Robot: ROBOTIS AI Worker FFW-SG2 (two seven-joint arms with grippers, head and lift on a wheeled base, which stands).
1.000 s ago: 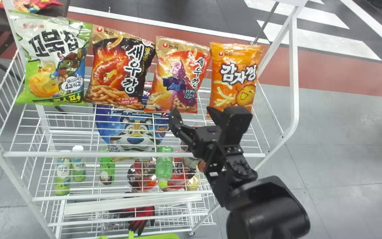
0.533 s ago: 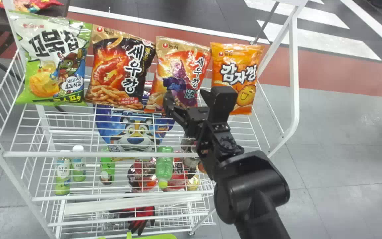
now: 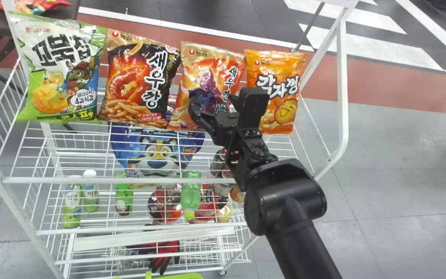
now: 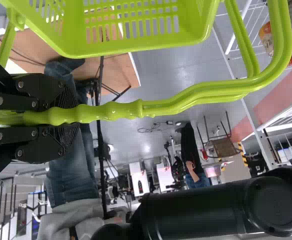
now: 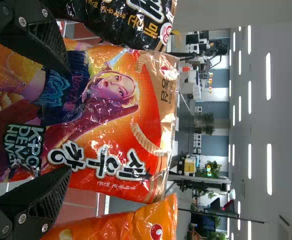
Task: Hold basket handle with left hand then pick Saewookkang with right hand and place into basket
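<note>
Since the earlier frame, my right gripper (image 3: 213, 100) is advancing, wide open, toward the red bag (image 3: 213, 58); I'm needing both side edges between my fingers before squeezing gently. My left gripper (image 4: 68, 116) is holding the basket handle (image 4: 186, 98).

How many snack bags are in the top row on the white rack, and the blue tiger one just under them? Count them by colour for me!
Green bag: 1
Black bag: 1
Red bag: 1
Orange bag: 1
Blue bag: 1
Total: 5
</note>
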